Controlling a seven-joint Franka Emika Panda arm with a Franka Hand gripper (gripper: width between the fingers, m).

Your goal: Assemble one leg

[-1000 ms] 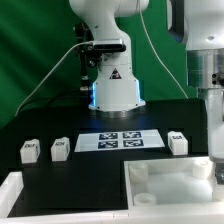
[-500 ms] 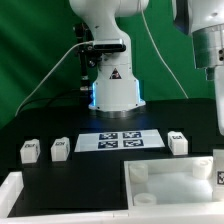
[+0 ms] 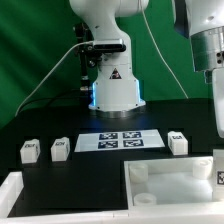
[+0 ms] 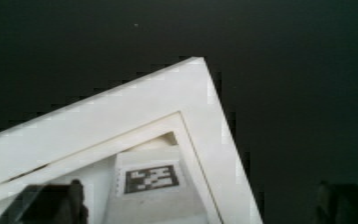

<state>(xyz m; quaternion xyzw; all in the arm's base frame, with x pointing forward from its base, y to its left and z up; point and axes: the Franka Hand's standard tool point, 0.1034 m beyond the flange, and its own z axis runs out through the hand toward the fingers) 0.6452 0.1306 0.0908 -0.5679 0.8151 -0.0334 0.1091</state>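
Observation:
Three legs, small white blocks with marker tags, stand on the black table in the exterior view: two at the left (image 3: 30, 151) (image 3: 60, 148) and one at the right (image 3: 177, 142). The white tray-like panel (image 3: 170, 176) lies at the front right. A small tagged white bit (image 3: 218, 172) shows at its right corner; I cannot tell if it is a leg. My arm (image 3: 205, 40) hangs at the top right, its fingertips cut off by the frame. In the wrist view my gripper (image 4: 199, 202) is open and empty above the panel's corner (image 4: 194, 90), where a tag (image 4: 153, 178) shows.
The marker board (image 3: 120, 140) lies in front of the robot's base (image 3: 112, 90). A white rim (image 3: 40, 195) runs along the table's front left. A green backdrop stands behind.
My arm has lifted from just above the panel's right corner and moved toward the exterior view's right, uncovering the tagged bit there. The legs and panel have not moved.

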